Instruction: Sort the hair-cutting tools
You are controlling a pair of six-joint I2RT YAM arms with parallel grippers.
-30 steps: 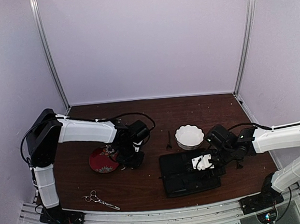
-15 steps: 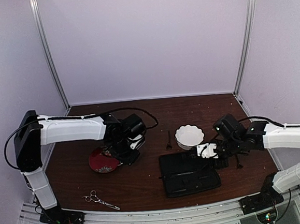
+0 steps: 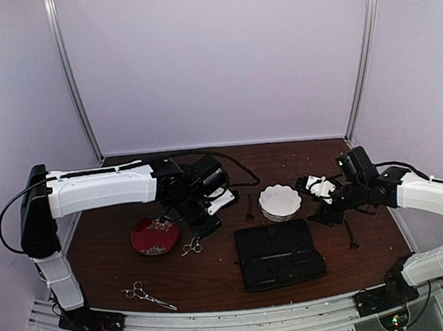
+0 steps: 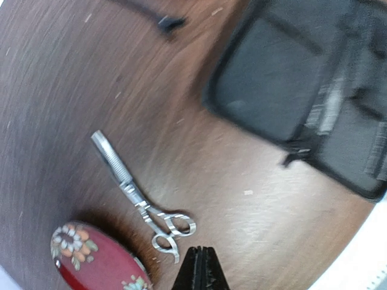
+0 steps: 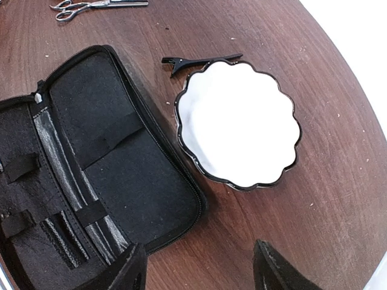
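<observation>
One pair of silver scissors [image 3: 190,247] lies on the table just right of the red flowered plate [image 3: 152,237]; it also shows in the left wrist view [image 4: 142,202] and the right wrist view [image 5: 91,5]. A second pair of scissors [image 3: 148,295] lies near the front left edge. One black clip [image 3: 249,206] lies left of the white bowl, also seen in the right wrist view [image 5: 199,60]. Another clip [image 3: 351,236] lies right of the case. My left gripper [image 4: 201,272] is shut and empty, just beside the scissors' rings. My right gripper [image 5: 199,272] is open and empty, above the table just right of the white bowl.
An open black zip case [image 3: 280,254] lies at front centre, also in the right wrist view [image 5: 91,169]. A white scalloped bowl [image 3: 279,201] stands behind it, also in the right wrist view [image 5: 239,124]. The plate rim shows in the left wrist view [image 4: 91,260].
My left gripper has moved right and back from over the red plate; a pair of scissors now lies beside the plate. My right gripper has moved off the case, back and to the right.
</observation>
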